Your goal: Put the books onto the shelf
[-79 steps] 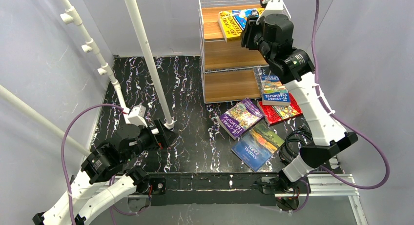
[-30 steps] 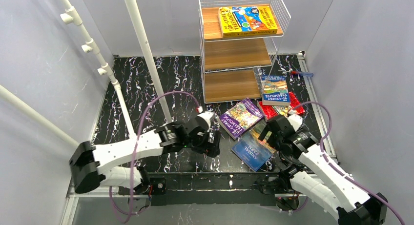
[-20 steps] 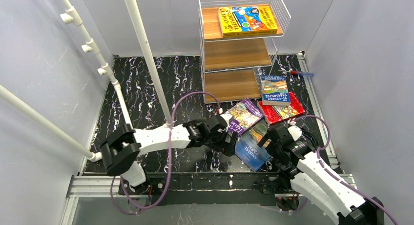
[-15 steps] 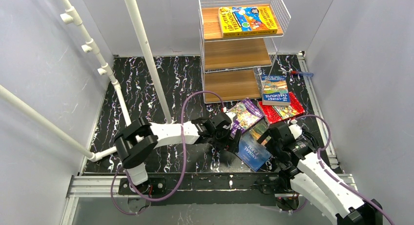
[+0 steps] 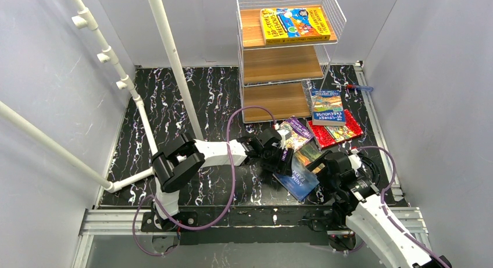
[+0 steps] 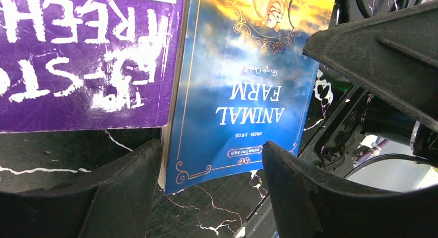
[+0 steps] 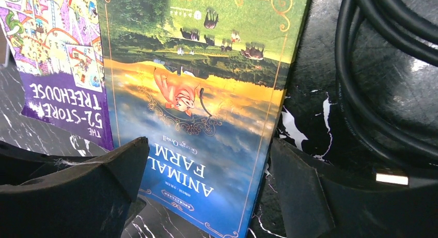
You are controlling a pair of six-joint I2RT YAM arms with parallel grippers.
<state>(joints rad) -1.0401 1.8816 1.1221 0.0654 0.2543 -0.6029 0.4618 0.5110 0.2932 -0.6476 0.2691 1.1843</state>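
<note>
Animal Farm lies flat on near-right surface, its left long edge butting the purple book. Left pincer is open, fingers spread across the book's title-end corner, not clamped. Right pincer gapes wide over the same cover. Black cable runs just beside the book's right edge. Blue book overlaps red book at the foot of the shelf. Orange-yellow book is on the top tier. Free room lies left, up to white pole.
</note>
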